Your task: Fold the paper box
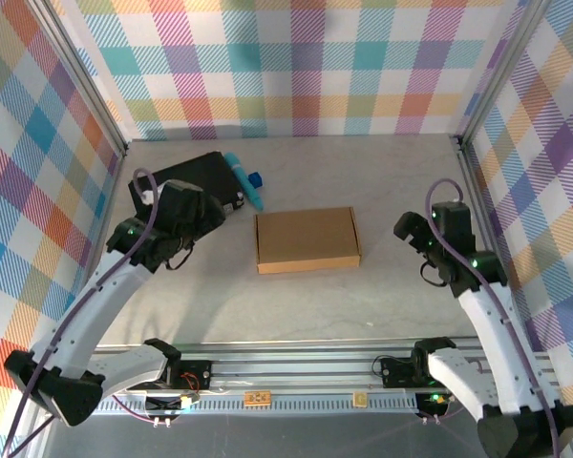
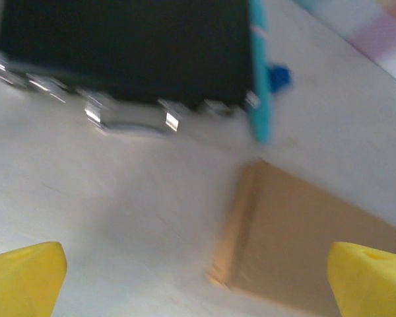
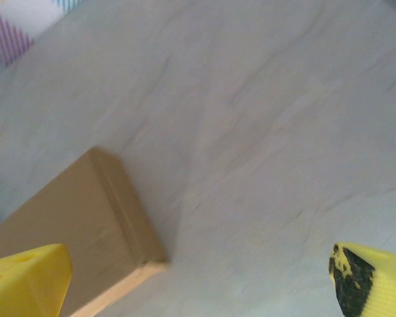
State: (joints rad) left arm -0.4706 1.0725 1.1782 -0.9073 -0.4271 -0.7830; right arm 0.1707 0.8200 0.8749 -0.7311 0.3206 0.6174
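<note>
The paper box point(image 1: 307, 239) lies shut and flat in the middle of the table, a plain brown cardboard mailer. In the left wrist view the paper box point(image 2: 303, 244) is blurred at the lower right; in the right wrist view a corner of the paper box point(image 3: 66, 218) shows at the lower left. My left gripper point(image 1: 210, 218) hovers just left of the box, open, with nothing between its yellow fingertips point(image 2: 23, 277). My right gripper point(image 1: 408, 231) hangs off the box's right side, open and empty as well, its fingertips point(image 3: 373, 281) wide apart.
A black rectangular case point(image 1: 196, 176) lies at the back left, with a teal pen point(image 1: 244, 183) and a blue cap point(image 1: 256, 177) along its right edge. Checked walls close in the table on three sides. Bare tabletop point(image 3: 270, 165) lies between the box and my right gripper.
</note>
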